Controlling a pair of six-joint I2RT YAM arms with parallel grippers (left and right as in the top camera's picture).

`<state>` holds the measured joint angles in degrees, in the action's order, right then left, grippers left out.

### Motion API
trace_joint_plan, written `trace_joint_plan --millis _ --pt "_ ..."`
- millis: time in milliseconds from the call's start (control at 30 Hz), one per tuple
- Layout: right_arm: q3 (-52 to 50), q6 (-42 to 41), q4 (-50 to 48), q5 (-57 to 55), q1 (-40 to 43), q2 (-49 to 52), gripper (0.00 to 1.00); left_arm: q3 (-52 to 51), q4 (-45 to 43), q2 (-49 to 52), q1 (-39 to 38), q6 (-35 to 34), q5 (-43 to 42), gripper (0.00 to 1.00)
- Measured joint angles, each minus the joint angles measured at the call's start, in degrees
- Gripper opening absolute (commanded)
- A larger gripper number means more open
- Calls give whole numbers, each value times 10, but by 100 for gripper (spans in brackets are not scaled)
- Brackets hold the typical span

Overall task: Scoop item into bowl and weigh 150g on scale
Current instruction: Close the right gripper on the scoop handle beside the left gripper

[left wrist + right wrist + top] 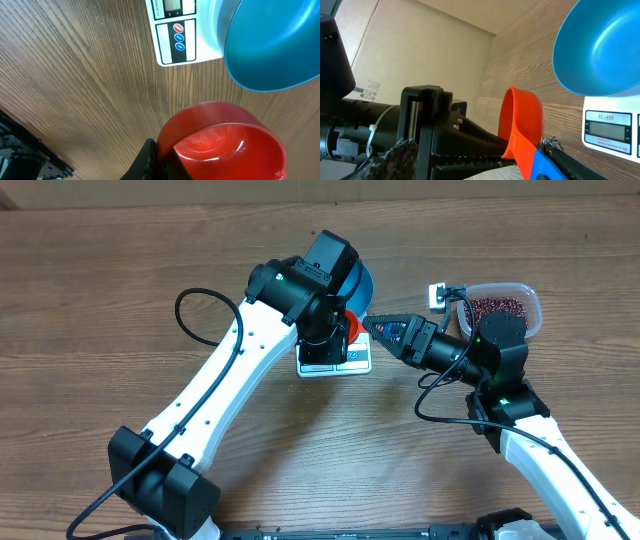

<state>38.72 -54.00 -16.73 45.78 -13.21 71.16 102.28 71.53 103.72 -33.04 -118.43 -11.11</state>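
Observation:
My left gripper (327,330) (160,150) is shut on the rim of the orange-red scoop (351,328) (225,145), above the white scale (352,364) (175,30) (615,130). The scoop's cup shows no beans. The sky-blue bowl (362,280) (270,45) (600,45) sits on the scale, and its visible inside is bare. My right gripper (385,328) (472,150) reaches in from the right, open. The scoop's handle (525,150) lies against one of its fingers (560,160). The dark red beans (497,307) lie in the clear container (531,305).
A small white camera is mounted on the right arm. A cardboard box (420,45) stands behind the table. The left arm's cable (195,315) loops over the table on the left. Both arms crowd the space around the scale.

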Motion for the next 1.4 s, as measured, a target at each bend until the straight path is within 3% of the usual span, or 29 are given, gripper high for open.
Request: trace_joint_plan --millis 200,433,1000,1400 --pt "0 0 0 -6 0 0 66 0 -7 0 0 0 3 4" --pt "0 -1 0 -12 0 0 45 0 -9 0 0 0 4 4" --pt "0 1 0 -16 0 1 31 0 -14 0 0 0 4 5" --pt "0 2 3 -17 0 1 8 0 -17 0 0 0 6 10"
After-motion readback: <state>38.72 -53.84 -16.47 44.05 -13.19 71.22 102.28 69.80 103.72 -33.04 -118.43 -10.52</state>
